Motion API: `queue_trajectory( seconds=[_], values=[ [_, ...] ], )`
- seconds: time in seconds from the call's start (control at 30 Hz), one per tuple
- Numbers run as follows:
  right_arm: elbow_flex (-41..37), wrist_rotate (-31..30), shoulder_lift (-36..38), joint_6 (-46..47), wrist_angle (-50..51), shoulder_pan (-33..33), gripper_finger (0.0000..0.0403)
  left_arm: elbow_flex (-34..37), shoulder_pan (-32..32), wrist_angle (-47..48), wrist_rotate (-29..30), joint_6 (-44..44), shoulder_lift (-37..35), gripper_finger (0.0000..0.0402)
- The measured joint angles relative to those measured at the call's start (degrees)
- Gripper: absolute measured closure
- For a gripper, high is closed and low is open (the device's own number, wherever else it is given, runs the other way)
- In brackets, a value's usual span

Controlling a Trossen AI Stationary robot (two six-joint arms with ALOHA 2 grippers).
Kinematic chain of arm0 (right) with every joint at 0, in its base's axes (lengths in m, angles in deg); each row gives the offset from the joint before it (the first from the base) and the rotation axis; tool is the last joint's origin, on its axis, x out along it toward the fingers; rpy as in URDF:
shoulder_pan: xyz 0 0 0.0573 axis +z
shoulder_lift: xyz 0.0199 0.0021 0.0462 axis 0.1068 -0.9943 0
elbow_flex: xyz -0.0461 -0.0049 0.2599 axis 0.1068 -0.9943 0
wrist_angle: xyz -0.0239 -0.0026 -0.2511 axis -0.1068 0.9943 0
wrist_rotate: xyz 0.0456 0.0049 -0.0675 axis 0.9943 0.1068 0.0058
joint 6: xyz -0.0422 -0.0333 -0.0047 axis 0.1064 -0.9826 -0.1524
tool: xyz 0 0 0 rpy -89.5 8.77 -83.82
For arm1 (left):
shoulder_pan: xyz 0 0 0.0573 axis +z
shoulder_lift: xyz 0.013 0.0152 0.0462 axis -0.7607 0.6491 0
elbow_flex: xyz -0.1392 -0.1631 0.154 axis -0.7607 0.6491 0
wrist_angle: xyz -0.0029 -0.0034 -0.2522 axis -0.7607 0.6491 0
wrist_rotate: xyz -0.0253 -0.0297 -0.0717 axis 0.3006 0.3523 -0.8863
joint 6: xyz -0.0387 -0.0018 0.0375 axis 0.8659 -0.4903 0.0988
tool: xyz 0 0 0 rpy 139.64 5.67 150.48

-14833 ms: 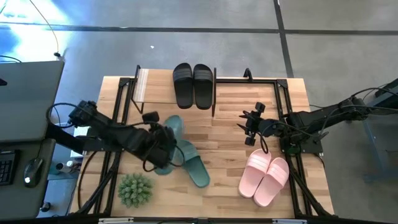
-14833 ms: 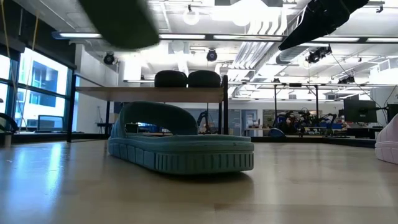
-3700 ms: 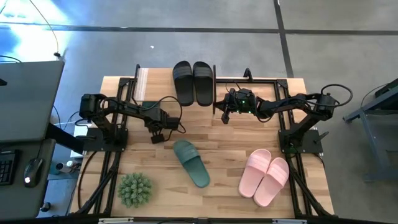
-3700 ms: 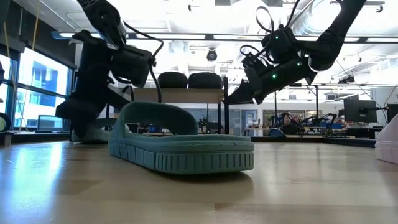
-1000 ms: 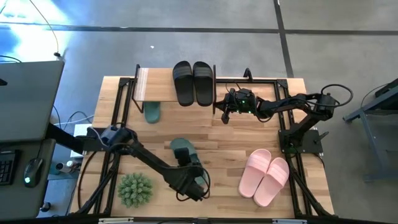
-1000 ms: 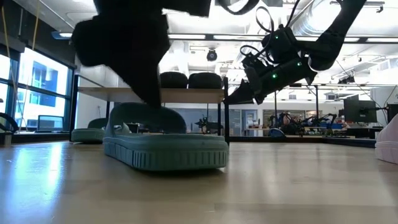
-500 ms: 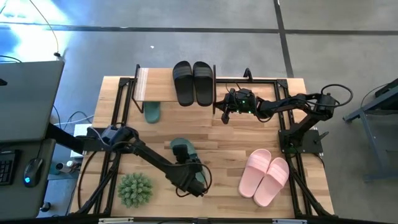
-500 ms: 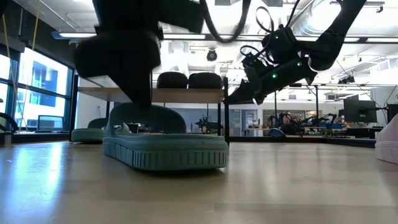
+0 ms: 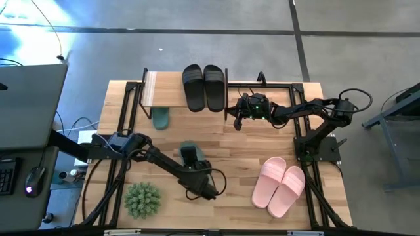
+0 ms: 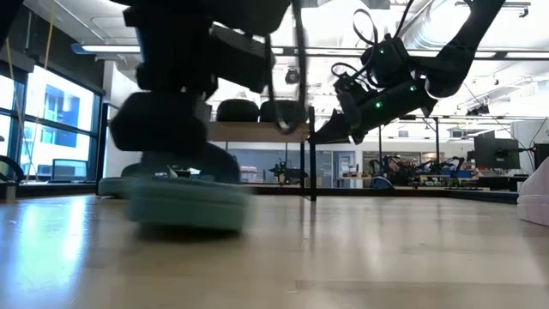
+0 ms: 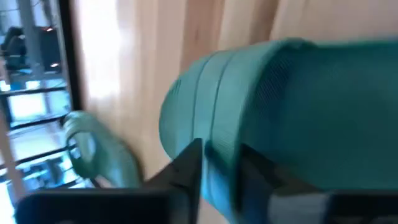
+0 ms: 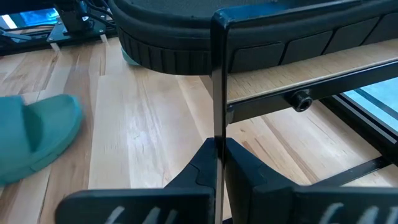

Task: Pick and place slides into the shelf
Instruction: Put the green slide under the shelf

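Observation:
My left gripper [image 9: 191, 165] is shut on one dark green slide [image 9: 188, 152] at the table's middle; the low view shows that slide [image 10: 184, 204] blurred, end-on. The second green slide [image 9: 161, 118] lies on its sole under the shelf [image 9: 167, 97], which carries the black pair [image 9: 203, 88] on its top board. The pink pair [image 9: 281, 185] lies near the table's right near corner. My right gripper [image 9: 239, 118] is shut at the shelf's right front post [image 12: 216, 81]. My left gripper pinches a ridged band of the green slide [image 11: 219, 149] between its two fingers [image 11: 189, 171]; strap or sole edge, I cannot tell. It comes from above, over the slide's near end. The sole is at or just above the table. My right gripper's shut fingertips [image 12: 208, 155] stand level against the shelf's thin black post [image 12: 216, 118], coming from the table's right side. Whether they touch it, I cannot tell.
A spiky green plant ball [image 9: 143, 200] stands at the near left, close to my left arm. The shelf's black frame [image 9: 262, 84] runs along the far edge. Bare wood [image 9: 243, 157] lies between the green slide and the pink pair.
My left gripper has gone a little toward the table's near edge, over the green slide. The slide has turned about: in the low view it showed its long side and now shows end-on, blurred with motion. My right arm has moved down to the shelf's right front post.

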Motion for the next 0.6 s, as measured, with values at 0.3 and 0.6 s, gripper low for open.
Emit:
queue_trajectory(
  seconds=[0.3,0.6],
  values=[
    [0.0,0.07,0.0,0.0,0.02,0.0,0.0403,0.88,0.47,2.14,3.68,-1.85,-0.07,0.0389],
    [0.0,0.11,0.0,0.16,0.04,0.0,0.0403,12.16,3.64,2.2,6.59,-2.81,-2.08,0.0397]
  ],
)
